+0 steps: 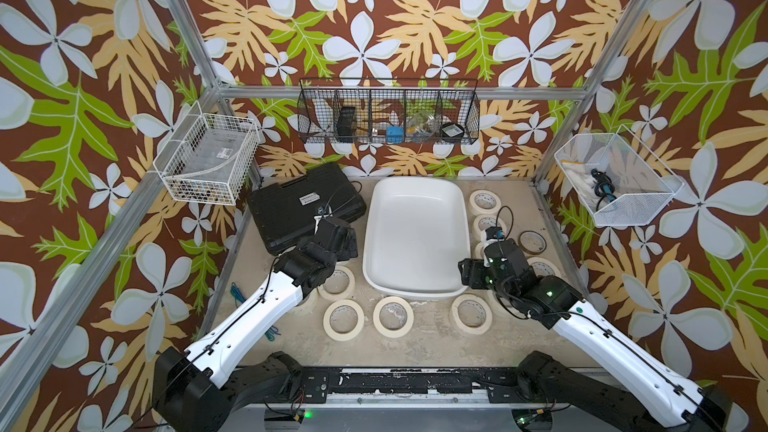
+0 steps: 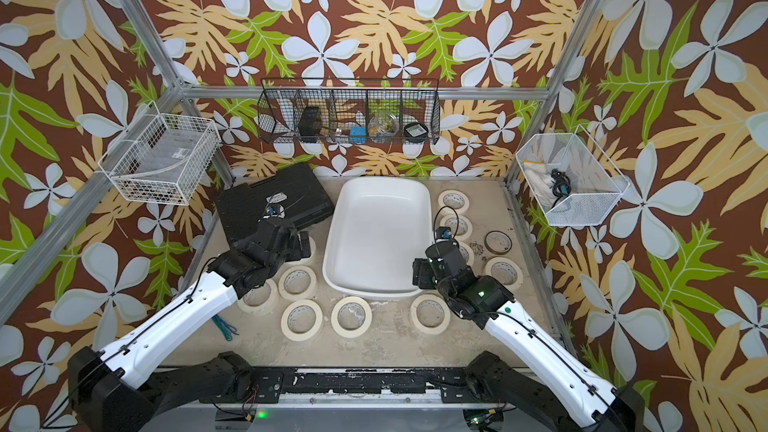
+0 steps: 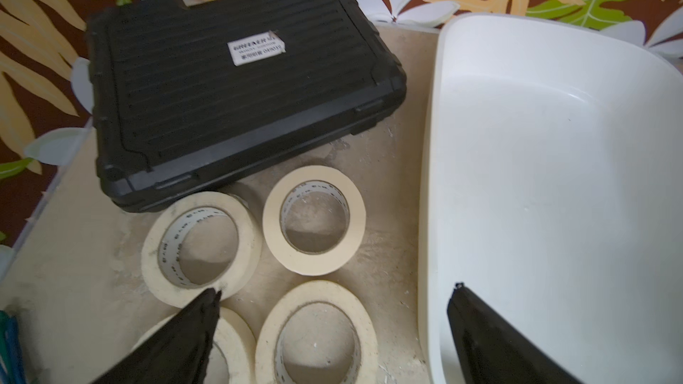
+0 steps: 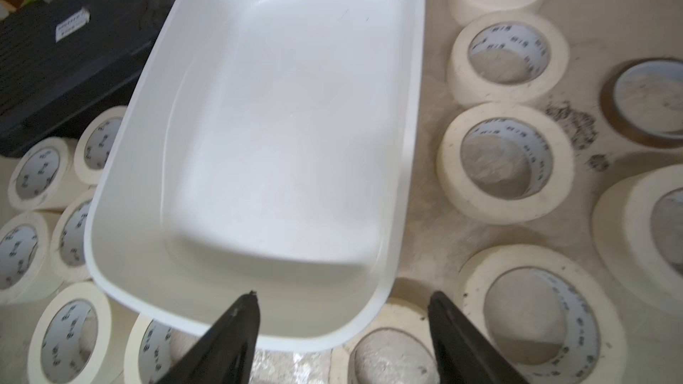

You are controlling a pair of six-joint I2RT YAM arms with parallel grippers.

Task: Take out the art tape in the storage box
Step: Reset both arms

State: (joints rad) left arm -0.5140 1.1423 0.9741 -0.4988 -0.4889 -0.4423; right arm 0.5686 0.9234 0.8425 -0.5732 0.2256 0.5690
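I am holding my left claw (image 3: 337, 288) and my right claw (image 4: 344, 293) wide open, gripping nothing. The storage box (image 4: 408, 134) is sitting empty between them. The art tape (image 4: 449, 164) is lying outside it, beside both claws. I think I am finishing; next comes backing away.

Cream art tape rolls (image 1: 326, 320) lie flat on the surface (image 1: 415, 351) around the upright white storage box (image 1: 415, 238).

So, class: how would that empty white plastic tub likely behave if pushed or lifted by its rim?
The white plastic tub is empty, so probably light. Its glossy walls look slippery to pinch. Wide and shallow, it would likely slide rather than tip.
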